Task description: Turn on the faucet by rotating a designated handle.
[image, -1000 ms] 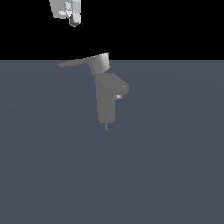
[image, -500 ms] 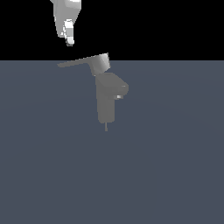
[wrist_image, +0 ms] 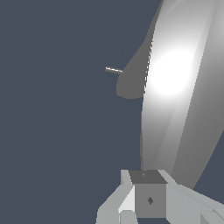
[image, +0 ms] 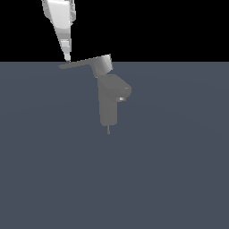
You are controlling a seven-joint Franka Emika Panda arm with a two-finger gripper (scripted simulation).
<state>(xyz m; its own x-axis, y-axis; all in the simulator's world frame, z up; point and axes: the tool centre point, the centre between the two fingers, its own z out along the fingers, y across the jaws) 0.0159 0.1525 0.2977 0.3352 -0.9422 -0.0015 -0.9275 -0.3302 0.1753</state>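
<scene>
In the exterior view the matte grey faucet [image: 108, 103] stands upright on the dark floor, its stubby spout [image: 123, 92] pointing to the exterior view's right. The handle [image: 80, 63] is a thin flat blade running from a chunky hub [image: 103, 65] toward the exterior view's left. My white gripper [image: 67, 57] comes down from above, its tip right at the blade's far end, fingers drawn together with nothing between them. The wrist view shows the handle [wrist_image: 175, 87] as a large bright blade close beside my gripper [wrist_image: 147, 186], with the faucet's column [wrist_image: 130, 83] dark behind it.
A flat blue-grey floor [image: 179, 179] spreads all round the faucet. A thin pin [image: 108, 129] sticks out under the column. Black background lies above the floor's far edge.
My gripper has come down from the top of the exterior view and a little to its left, ending at the tip of the handle blade. The handle and faucet have not moved.
</scene>
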